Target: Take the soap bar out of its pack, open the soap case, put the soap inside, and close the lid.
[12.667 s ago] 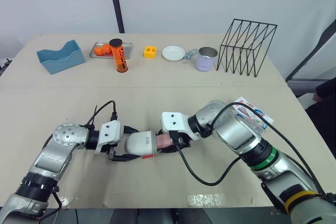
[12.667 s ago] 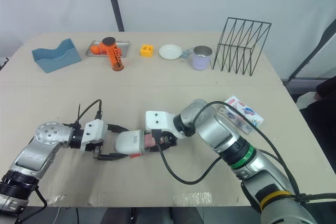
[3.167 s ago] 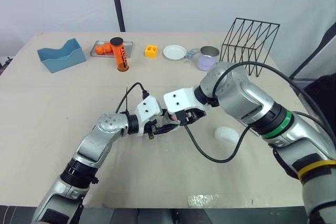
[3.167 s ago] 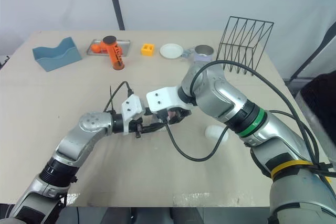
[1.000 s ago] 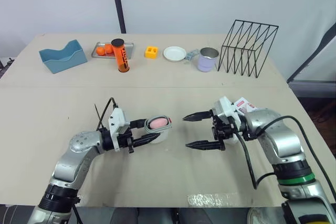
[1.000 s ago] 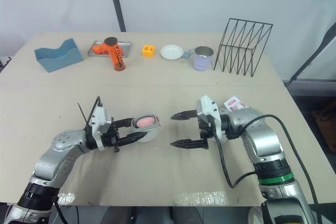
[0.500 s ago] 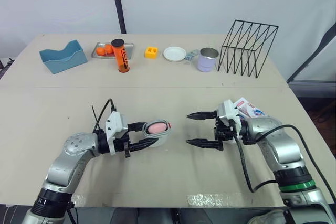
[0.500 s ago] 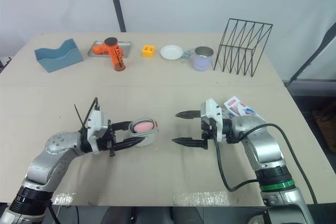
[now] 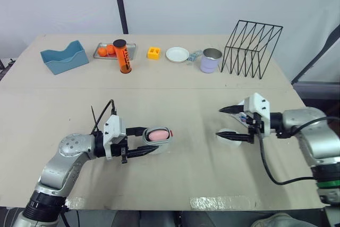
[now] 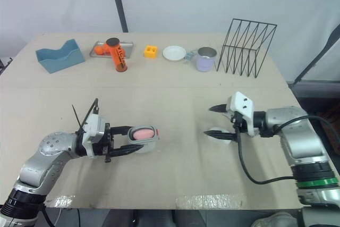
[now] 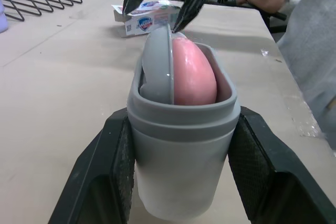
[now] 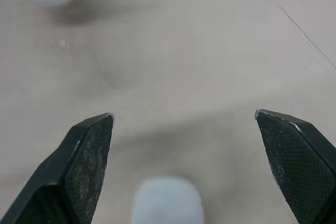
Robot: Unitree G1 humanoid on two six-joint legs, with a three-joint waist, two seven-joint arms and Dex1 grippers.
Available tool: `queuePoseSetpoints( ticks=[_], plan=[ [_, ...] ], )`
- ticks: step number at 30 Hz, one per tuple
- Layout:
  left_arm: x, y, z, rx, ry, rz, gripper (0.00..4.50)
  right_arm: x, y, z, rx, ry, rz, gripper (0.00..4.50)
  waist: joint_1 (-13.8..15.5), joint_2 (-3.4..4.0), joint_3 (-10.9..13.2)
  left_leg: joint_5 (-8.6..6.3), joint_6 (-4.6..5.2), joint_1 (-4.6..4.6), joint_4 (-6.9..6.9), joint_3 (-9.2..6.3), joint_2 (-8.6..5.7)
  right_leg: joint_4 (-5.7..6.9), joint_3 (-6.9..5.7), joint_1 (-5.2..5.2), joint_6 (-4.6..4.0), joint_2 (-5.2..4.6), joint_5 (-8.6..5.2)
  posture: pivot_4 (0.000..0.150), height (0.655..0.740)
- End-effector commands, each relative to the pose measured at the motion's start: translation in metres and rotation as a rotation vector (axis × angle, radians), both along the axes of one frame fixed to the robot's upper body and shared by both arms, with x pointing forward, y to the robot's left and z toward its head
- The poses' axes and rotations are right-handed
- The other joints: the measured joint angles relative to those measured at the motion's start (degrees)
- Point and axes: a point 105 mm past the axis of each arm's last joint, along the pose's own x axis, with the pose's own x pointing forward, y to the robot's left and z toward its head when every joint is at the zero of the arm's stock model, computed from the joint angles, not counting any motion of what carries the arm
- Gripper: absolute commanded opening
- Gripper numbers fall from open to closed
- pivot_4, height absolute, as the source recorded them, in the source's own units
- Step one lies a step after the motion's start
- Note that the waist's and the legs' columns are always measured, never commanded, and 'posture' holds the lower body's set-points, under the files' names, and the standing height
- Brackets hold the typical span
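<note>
The grey soap case (image 9: 159, 143) is held above the table left of centre with the pink soap bar (image 9: 158, 134) inside and no lid on it. My left gripper (image 9: 160, 140) is shut on the case, one black finger (image 11: 107, 166) on each side. Its whitish lid (image 9: 229, 136) lies apart on the table to the right. My right gripper (image 9: 219, 122) hangs open just over the lid's left end, holding nothing. In the right wrist view the lid (image 12: 168, 200) sits between the spread fingers. The soap pack (image 11: 147, 17) lies behind the right gripper.
Along the far edge stand a blue holder (image 9: 64, 57), a tray with an orange canister (image 9: 122, 57), a yellow block (image 9: 154, 52), a white plate (image 9: 177, 54), a lilac mug (image 9: 211, 60) and a black wire rack (image 9: 252, 49). A person (image 11: 310, 51) sits beyond the table's right side.
My right gripper has pulled away to the right, from near the case to over the lid, opening wider. My left gripper still holds the case and has drawn slightly nearer.
</note>
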Motion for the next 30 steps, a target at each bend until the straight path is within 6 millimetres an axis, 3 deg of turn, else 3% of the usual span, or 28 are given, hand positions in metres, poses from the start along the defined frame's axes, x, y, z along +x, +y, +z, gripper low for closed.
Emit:
queuePoseSetpoints(
  ticks=[1,12,30],
  plan=[
    [-0.008,-0.004,0.013,-0.02,-0.044,-0.057,1.97,-0.002,-0.012,0.004,-0.064,-0.002,-0.017,4.45,0.0,0.01,0.0,0.0,0.0,0.0,0.0,0.0,0.0,0.0,0.0,0.0,0.0,0.0,0.0,0.15,0.74],
    [-0.008,-0.008,0.008,0.007,-0.027,-0.094,1.97,-0.01,-0.024,-0.013,-0.183,0.092,-0.047,4.45,-0.02,0.0,0.0,0.0,0.0,0.01,0.0,0.03,0.0,0.0,0.04,0.0,0.01,0.01,0.0,0.15,0.74],
    [-0.008,-0.01,0.006,0.007,-0.016,-0.095,1.97,-0.017,-0.016,-0.022,-0.157,0.159,-0.063,4.45,0.0,0.0,0.0,0.0,0.0,0.01,0.01,0.04,0.0,0.0,0.04,0.0,0.03,0.01,-0.01,0.15,0.74]
  ],
)
